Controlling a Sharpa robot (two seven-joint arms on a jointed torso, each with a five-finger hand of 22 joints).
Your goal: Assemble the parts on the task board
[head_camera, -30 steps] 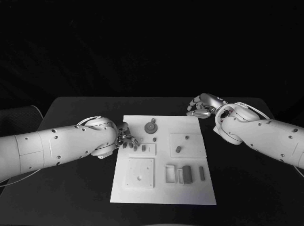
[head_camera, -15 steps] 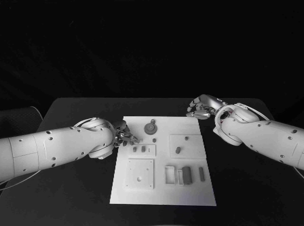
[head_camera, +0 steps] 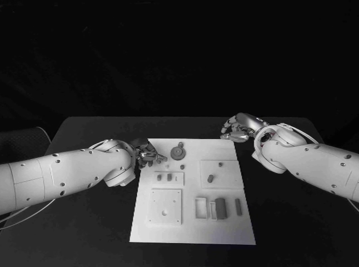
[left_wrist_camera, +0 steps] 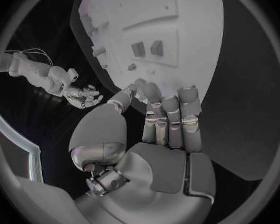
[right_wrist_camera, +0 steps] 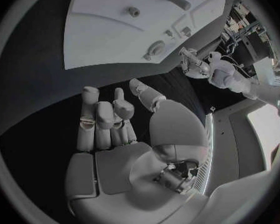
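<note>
The white task board [head_camera: 228, 146] lies mid-table, and both wrist views catch it as well [left_wrist_camera: 196, 30] [right_wrist_camera: 102, 40]. Grey parts on it: a round piece [head_camera: 178, 150] at the far end, two pegs [head_camera: 164, 177] in a recess, a flat block [head_camera: 220, 206] and a slim bar [head_camera: 239, 206] nearer me. My left hand [head_camera: 148, 152] hovers at the board's far left edge beside the round piece; its fingers [left_wrist_camera: 168, 109] lie together, thumb tip against a fingertip, with nothing visible between. My right hand [head_camera: 239, 127] hangs over bare table beyond the far right corner, fingers [right_wrist_camera: 102, 117] curled in, holding nothing.
A square plate [head_camera: 165, 204] and an open frame [head_camera: 201, 207] sit on the board's near half. A single peg stands at mid-board [head_camera: 183, 165] and two in the right recess [head_camera: 210, 178]. Black table [head_camera: 91, 211] surrounds the board on both sides.
My left hand has moved along the board's left edge away from me, from beside the two pegs to beside the round piece. The right hand has barely moved.
</note>
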